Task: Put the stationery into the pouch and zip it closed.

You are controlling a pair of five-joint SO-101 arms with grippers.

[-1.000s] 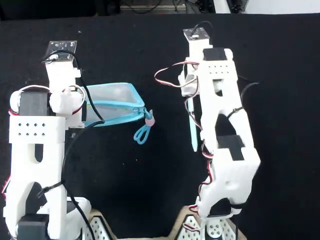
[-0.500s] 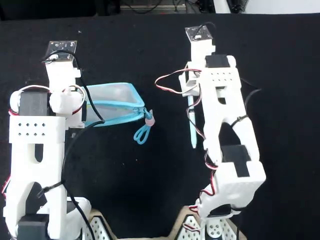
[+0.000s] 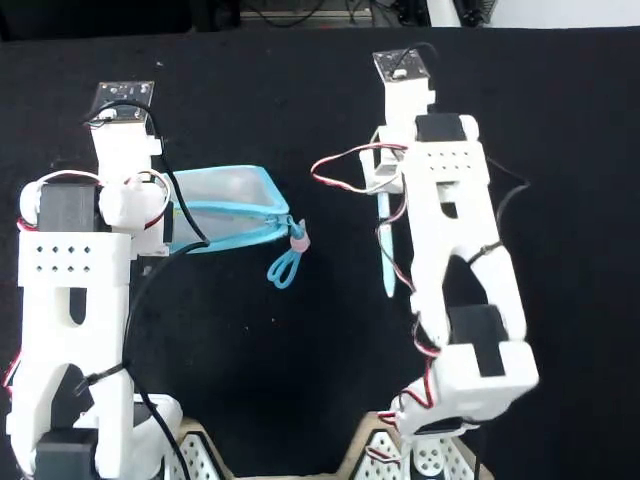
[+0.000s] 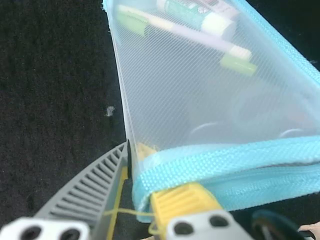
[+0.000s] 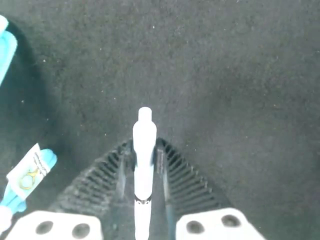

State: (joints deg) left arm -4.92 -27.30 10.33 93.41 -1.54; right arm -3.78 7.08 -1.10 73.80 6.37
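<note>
Left arm, left half of the high view: the left tool (image 4: 135, 156) is pressing together on the near corner of the pouch (image 4: 200, 100), one grey finger and one yellow finger pinching the blue zip band and the mesh between them. In the high view this tool (image 3: 166, 228) is sitting mostly under the arm's white body, at the left end of the pouch (image 3: 228, 203).

The pouch is hanging from the left tool above the black table (image 3: 250, 380), left of centre in the upper half of the frame. It is a translucent mesh with a light-blue border. A blue cord loop (image 3: 285, 268) is trailing from its right corner toward the lower right, hanging above the table.

Contents seen through the mesh in the left wrist view: a glue stick (image 4: 200, 11) with a white cap and a slim marker (image 4: 185, 35) with green ends, lying side by side near the far edge. Other shapes inside are too faint to identify.

Right arm, right of centre in the high view: the right tool (image 3: 385, 190) is pinching a pen (image 3: 386, 252) – a light-blue one, pointing toward the bottom of the frame, well apart from the pouch. The right wrist view is confirming the grip: both ribbed fingers of the tool (image 5: 143, 161) are closing on the pen (image 5: 144, 132), whose tip is projecting past the fingertips.
</note>
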